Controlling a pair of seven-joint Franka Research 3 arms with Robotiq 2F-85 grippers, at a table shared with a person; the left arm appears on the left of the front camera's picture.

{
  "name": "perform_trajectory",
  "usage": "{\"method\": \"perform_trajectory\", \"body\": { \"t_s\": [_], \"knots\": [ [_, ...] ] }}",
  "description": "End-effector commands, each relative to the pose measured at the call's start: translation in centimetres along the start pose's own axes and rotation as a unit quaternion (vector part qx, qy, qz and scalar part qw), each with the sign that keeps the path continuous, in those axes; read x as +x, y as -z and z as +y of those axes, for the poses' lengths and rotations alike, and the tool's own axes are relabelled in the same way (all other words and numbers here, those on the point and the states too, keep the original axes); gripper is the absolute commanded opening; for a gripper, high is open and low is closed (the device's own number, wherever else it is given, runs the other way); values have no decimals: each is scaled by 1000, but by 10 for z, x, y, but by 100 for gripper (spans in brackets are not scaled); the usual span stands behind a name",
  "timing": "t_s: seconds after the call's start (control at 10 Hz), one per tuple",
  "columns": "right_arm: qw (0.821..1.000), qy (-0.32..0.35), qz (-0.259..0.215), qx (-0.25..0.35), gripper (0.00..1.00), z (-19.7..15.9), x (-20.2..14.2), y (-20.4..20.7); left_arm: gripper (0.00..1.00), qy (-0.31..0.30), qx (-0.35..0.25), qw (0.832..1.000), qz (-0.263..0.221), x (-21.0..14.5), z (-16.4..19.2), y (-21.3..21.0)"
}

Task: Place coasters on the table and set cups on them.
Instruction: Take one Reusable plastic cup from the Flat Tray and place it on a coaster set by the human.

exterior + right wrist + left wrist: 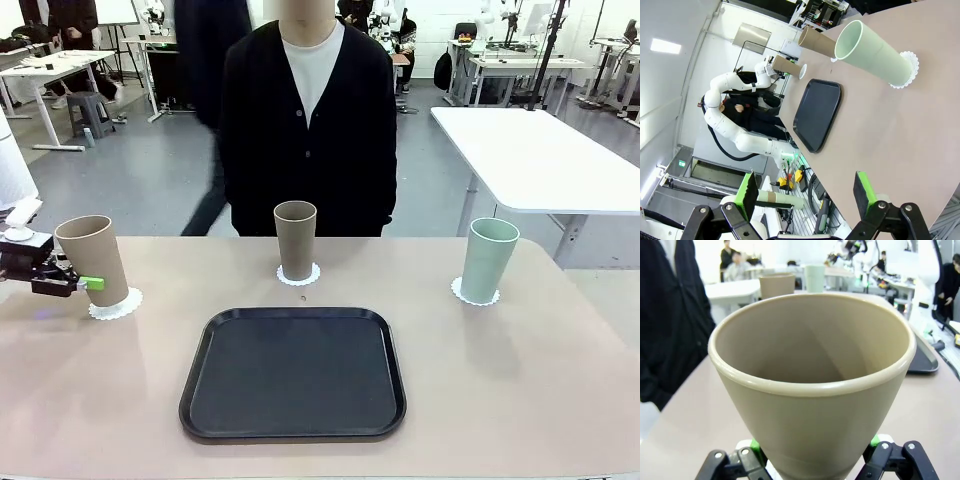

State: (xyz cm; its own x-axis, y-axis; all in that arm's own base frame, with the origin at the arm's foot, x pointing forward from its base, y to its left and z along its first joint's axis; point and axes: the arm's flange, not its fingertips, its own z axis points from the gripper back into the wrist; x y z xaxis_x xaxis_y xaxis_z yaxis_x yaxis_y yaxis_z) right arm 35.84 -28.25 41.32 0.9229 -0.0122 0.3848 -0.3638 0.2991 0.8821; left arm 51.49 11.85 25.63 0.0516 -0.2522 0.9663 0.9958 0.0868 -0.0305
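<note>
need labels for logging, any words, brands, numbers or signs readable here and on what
None can be read.
The cups, coasters, tray and table are plain, with no print.
A small green sign in the right wrist view is too small to read.

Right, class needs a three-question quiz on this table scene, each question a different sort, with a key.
1. True or false: the mint green cup lies on its side on the black tray.
2. How many cups stand on the beige table?
3. The left end effector is shut on: A) the tan cup on the left; B) the middle tan cup; C) the tray.

Key
1. False: it stands upright on a white coaster, off the tray.
2. Three, each on a coaster.
3. A. The right end effector is open, holding nothing.
</note>
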Motion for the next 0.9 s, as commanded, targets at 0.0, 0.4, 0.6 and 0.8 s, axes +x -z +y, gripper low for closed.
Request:
{"method": "perform_trajectory", "body": {
  "t_s": [0.0, 0.4, 0.6, 0.8],
  "knots": [
    [1000, 4, 0, -3, 100, 1, 0, 2, 83, 7, -9, 1000, -5, -5, 0, -5],
    [1000, 4, 0, -3, 100, 1, 0, 2, 83, 6, -17, 1000, -1, -17, 1, 0],
    [1000, 4, 0, -3, 100, 1, 0, 2, 83, 8, -21, 1000, 1, -21, 1, 2],
    [1000, 4, 0, -3, 100, 1, 0, 2, 83, 19, -26, 1000, 1, -24, 0, 3]
  ]
}}
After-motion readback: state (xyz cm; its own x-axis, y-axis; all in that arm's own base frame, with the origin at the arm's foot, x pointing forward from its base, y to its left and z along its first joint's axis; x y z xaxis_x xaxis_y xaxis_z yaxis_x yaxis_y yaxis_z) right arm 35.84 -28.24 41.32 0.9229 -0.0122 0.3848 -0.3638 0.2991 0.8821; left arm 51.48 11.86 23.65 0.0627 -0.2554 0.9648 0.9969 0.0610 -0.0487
